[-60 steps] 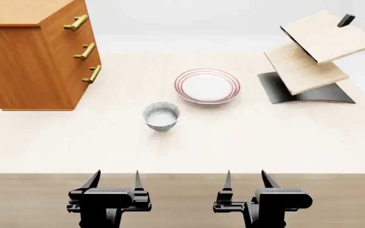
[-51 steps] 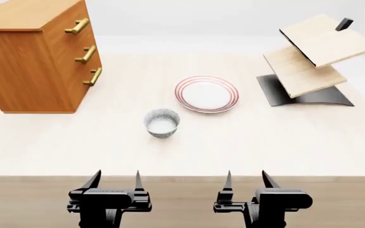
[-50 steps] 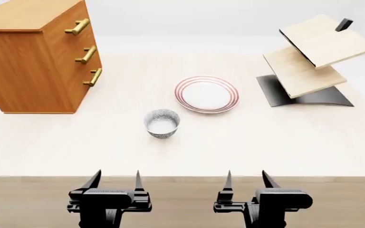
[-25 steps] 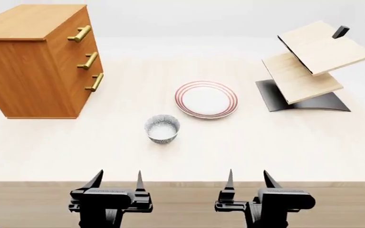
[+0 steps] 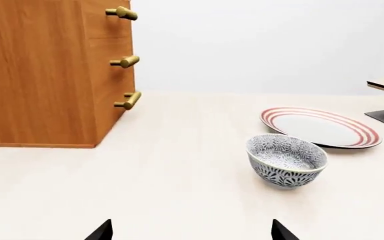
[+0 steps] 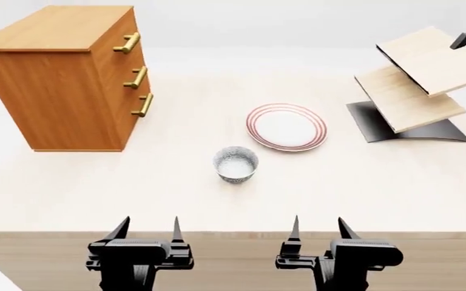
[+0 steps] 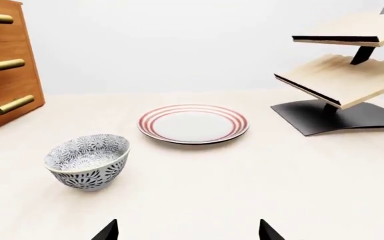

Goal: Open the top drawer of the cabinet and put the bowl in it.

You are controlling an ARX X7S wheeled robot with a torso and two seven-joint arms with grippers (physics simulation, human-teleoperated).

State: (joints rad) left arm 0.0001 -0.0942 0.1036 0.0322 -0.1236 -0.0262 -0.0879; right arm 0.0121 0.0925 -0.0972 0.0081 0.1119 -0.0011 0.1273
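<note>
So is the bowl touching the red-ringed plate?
Apart. The head view shows bare tabletop between the bowl and the plate; the right wrist view shows the same gap.

Both grippers hang off the near edge of the table [image 6: 71, 200], the left gripper [image 6: 146, 233] and right gripper [image 6: 317, 233] with jaws spread, nothing between them. Ahead of the left one, bare tabletop runs straight to the cabinet [image 6: 63, 91]; its three brass handles jut from the shut drawer fronts, the top drawer [image 6: 126, 43] among them, with open space in front. The bowl [image 6: 235, 164] sits alone mid-table, room all round. Just beyond the bowl lies the plate [image 6: 286, 127]; the rack [image 6: 415, 85] stands well off, far right of the bowl.
</note>
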